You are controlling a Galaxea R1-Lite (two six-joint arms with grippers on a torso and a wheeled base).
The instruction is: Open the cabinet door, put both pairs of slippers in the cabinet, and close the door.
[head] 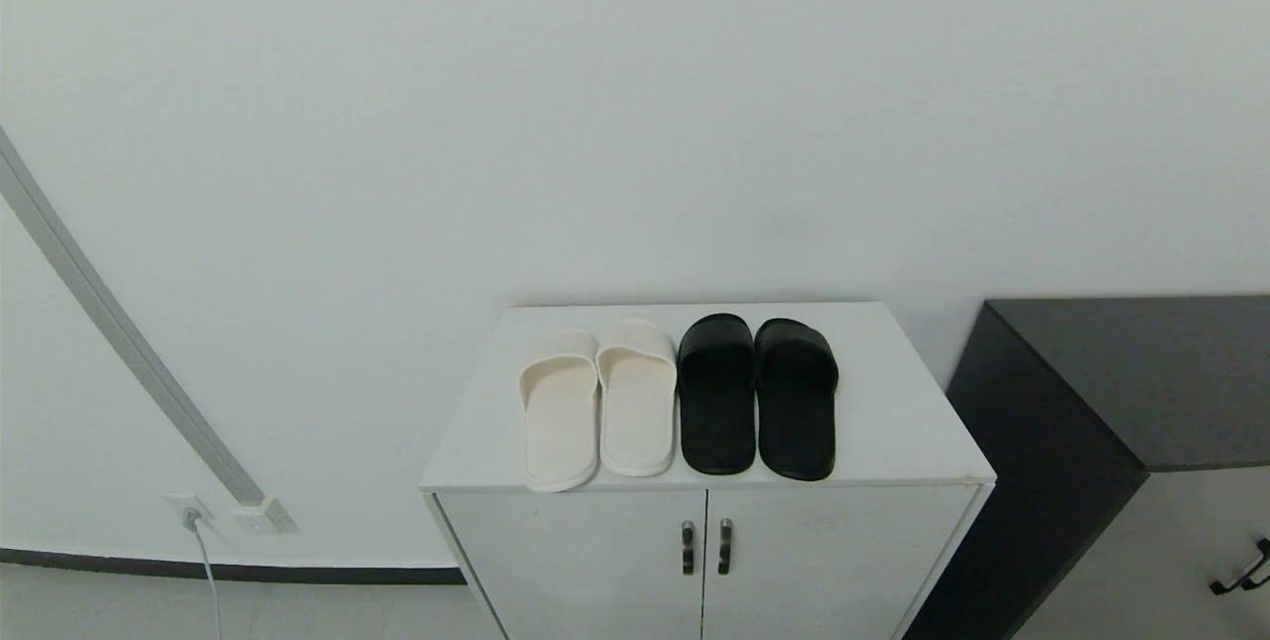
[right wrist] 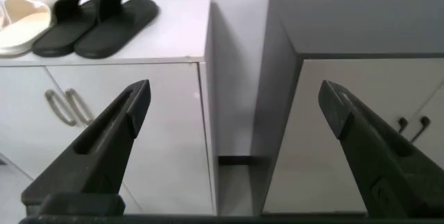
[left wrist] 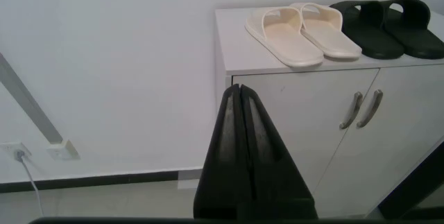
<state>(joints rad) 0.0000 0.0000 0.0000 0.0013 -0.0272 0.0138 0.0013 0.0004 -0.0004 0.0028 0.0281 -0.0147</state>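
Fingers of the left gripper (left wrist: 240, 93) lie pressed flat together, clamped on nothing, with only a thin seam between them. This gripper hangs in the air in front of the left front corner of the white cabinet (head: 893, 402), apart from it and aimed toward it. The right gripper (right wrist: 232, 98) is spread wide and grasps nothing; its 2 fingers (right wrist: 128, 109) frame the narrow gap between the white cabinet and the dark cabinet (head: 1141, 372) that stands just beside it on the right. It touches neither of them.

Both doors (head: 575, 561) of the white cabinet are shut, and their 2 upright metal handles (head: 688, 547) sit side by side at the middle seam. On top, the cream slippers (head: 635, 412) lie on the left and the black slippers (head: 716, 402) on the right, all 4 in 1 row, touching or nearly so, toes toward the wall (head: 635, 124) and heels at the front edge.

The shut doors hide the inside of the cabinet, and its lower part is cut off by the edge of the head view. In the right wrist view the cream pair is cut by the picture's edge. Low on the wall to the left are a socket (head: 187, 511) with a cable (head: 210, 580) and a slanting grey conduit (head: 109, 322).
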